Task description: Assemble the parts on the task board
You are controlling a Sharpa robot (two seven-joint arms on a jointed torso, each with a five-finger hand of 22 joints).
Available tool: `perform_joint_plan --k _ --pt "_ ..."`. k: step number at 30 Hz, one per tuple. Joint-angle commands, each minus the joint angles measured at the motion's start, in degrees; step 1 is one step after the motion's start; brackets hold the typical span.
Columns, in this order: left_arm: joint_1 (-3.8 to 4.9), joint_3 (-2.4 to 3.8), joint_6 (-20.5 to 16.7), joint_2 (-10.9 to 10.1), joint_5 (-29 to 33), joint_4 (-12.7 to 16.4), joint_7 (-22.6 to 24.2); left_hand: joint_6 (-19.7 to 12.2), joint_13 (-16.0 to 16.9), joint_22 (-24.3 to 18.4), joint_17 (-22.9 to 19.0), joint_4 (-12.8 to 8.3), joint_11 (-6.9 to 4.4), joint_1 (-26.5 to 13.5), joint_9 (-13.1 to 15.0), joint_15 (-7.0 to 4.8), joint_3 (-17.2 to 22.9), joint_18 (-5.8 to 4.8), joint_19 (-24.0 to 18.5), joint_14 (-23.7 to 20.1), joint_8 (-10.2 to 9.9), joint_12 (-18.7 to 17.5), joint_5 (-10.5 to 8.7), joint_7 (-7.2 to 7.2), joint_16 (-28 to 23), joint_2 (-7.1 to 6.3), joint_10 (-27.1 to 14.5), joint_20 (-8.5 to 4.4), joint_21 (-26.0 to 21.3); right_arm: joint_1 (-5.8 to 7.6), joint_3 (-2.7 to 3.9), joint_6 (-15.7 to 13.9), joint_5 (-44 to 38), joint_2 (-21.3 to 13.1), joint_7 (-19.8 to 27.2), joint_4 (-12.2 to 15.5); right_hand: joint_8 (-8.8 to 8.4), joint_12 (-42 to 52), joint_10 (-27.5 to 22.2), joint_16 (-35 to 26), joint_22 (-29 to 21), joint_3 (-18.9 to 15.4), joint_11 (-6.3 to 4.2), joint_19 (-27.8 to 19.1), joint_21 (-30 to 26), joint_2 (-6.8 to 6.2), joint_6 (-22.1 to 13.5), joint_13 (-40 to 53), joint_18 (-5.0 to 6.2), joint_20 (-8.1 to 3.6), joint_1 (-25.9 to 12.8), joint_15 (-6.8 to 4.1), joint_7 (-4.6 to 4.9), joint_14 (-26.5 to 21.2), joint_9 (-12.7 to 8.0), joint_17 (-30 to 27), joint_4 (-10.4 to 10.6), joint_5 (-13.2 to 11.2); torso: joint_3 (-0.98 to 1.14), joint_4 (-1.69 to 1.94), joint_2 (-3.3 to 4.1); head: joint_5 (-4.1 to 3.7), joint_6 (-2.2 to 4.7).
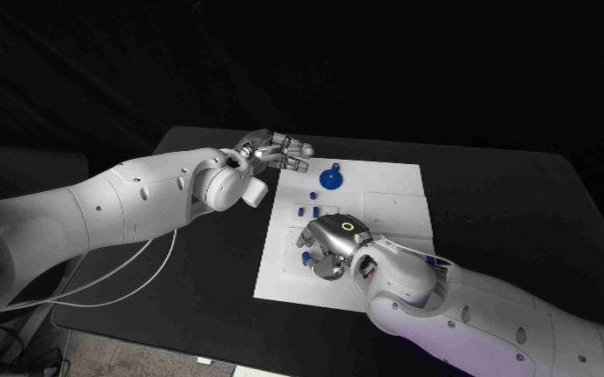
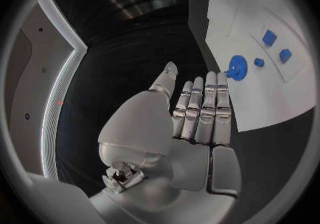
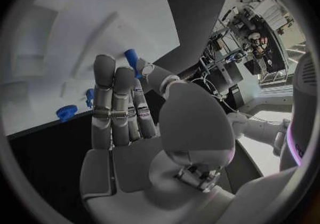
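The white task board (image 1: 384, 207) lies mid-table. A blue round part (image 1: 330, 178) sits near its far edge, and it appears again (image 2: 236, 67) beside a small blue knob (image 2: 258, 62). Two small blue parts (image 1: 307, 212) stand by the left edge. My left hand (image 1: 277, 152) hovers over the black table off the board's far-left corner, its fingers (image 2: 203, 109) straight and holding nothing. My right hand (image 1: 330, 242) is over the board's near-left area. Its thumb tip touches a blue part (image 3: 131, 57) beside the fingers (image 3: 117, 101); whether it is pinched or lies on the board is unclear.
Another blue part (image 1: 432, 261) lies at the board's near-right edge beside my right forearm. Two blue blocks (image 2: 269, 37) stand past the knob. A cable (image 1: 126, 277) hangs from my left arm over the table's left side. Black table (image 1: 504, 202) surrounds the board.
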Motion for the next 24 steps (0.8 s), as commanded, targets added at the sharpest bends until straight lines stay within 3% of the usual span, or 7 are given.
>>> perform_joint_plan --k 1,4,11,14,17,18,24 --pt "0.03 0.05 0.90 -0.04 0.07 0.11 0.25 -0.03 0.09 -0.08 0.06 0.35 0.01 0.46 0.02 -0.04 -0.03 -0.86 -0.11 -0.45 -0.13 0.04 0.11 0.17 -0.20 -0.13 -0.50 0.12 0.06 -0.02 0.41 -3.82 2.44 -0.91 2.02 1.08 -0.07 0.04 0.25 0.41 -0.49 -1.49 -0.17 2.48 0.96 -0.45 0.25 0.02 0.55 0.42 0.08 0.04 0.32 0.17 -0.04 -0.31 0.88 0.08 -0.06 0.00 -0.06 -0.17 0.11" --pt "0.03 0.05 0.86 -0.11 0.07 0.10 0.30 -0.03 0.09 -0.08 0.06 0.35 0.01 0.46 0.02 -0.04 -0.03 -0.86 -0.11 -0.45 -0.13 0.04 0.11 0.17 -0.20 -0.13 -0.50 0.12 0.06 -0.01 1.28 -4.82 4.67 -2.12 2.96 2.18 -0.08 0.09 0.97 0.56 -0.77 -4.22 -0.41 2.55 2.04 -0.28 0.38 0.03 0.38 0.44 -0.92 0.01 0.23 0.33 -0.05 -0.54 2.34 1.01 -0.05 0.01 -0.04 -0.52 0.35" --pt "0.02 0.03 0.45 -0.49 0.03 -0.02 1.08 0.26 0.10 -0.08 0.06 0.33 -0.04 0.50 0.03 -0.07 -0.03 -0.85 -0.10 -0.41 -0.11 0.05 0.15 0.12 -0.19 -0.11 -0.41 0.12 0.06 0.13 5.92 -6.54 15.75 -7.88 7.25 5.27 0.08 1.00 7.75 1.06 0.98 -6.40 -2.39 2.71 7.51 1.57 3.16 0.29 -0.73 -0.78 -2.59 -1.40 -0.07 1.10 0.17 -0.39 5.43 3.08 -0.09 -0.32 -0.17 -1.71 0.88" --pt "0.02 0.03 0.26 -0.69 -0.59 -0.16 1.98 0.54 0.10 -0.07 0.06 0.30 -0.11 0.56 0.04 -0.10 0.05 -0.85 -0.09 -0.38 -0.10 0.05 0.22 0.08 -0.20 0.04 -0.22 0.09 0.07 0.74 7.22 -6.26 23.12 -10.70 8.05 5.81 0.09 4.07 12.32 0.97 1.51 -8.12 -4.23 2.66 8.56 2.58 4.54 1.18 -1.39 -1.86 -2.64 -2.72 -0.76 0.71 0.31 -0.08 5.80 3.42 -0.08 -0.57 -0.34 -2.13 1.19" --pt "0.02 0.02 0.03 -0.89 -1.04 -0.18 2.81 0.56 0.10 -0.07 0.06 0.30 -0.11 0.55 0.04 -0.11 0.05 -0.85 -0.09 -0.37 -0.10 0.05 0.23 0.08 -0.20 0.04 -0.20 0.09 0.07 1.49 7.84 -5.14 29.70 -13.49 7.95 6.18 -0.02 14.66 11.72 0.56 1.16 -13.56 -5.90 2.50 7.94 3.85 5.58 8.93 -3.20 -3.69 -2.32 -4.08 -1.41 0.72 0.19 0.39 5.47 3.96 -0.04 -0.77 -0.45 -2.35 1.18" --pt "0.01 0.02 -0.03 -0.98 -1.15 -0.17 3.08 0.64 0.10 -0.07 0.06 0.31 -0.15 0.49 0.04 -0.12 0.04 -0.87 -0.09 -0.33 -0.11 0.06 0.31 0.08 -0.19 0.07 -0.11 0.08 0.07 1.79 7.99 -4.35 31.89 -14.53 7.75 6.29 0.13 29.97 2.67 0.28 1.39 -16.39 -6.09 2.58 8.24 5.24 5.65 22.65 -3.85 -4.04 -2.30 -4.52 -1.68 0.89 0.44 0.92 5.51 4.11 -0.04 -0.80 -0.49 -2.65 1.21" --pt "-0.10 0.02 -0.24 -1.67 -1.41 0.12 4.32 0.68 0.09 -0.07 0.06 0.30 -0.15 0.38 0.04 -0.12 -0.01 -0.89 -0.09 -0.31 -0.11 0.05 0.29 0.05 -0.19 0.07 -0.06 0.07 0.07 3.64 8.39 3.10 38.76 -19.63 4.05 5.90 0.00 55.20 5.42 7.29 8.09 -16.21 -6.81 3.01 19.04 5.91 5.44 49.80 -4.29 -4.02 -5.10 -4.31 -2.22 1.30 0.90 9.49 10.70 3.16 -0.06 -0.88 -0.49 -4.05 2.13"
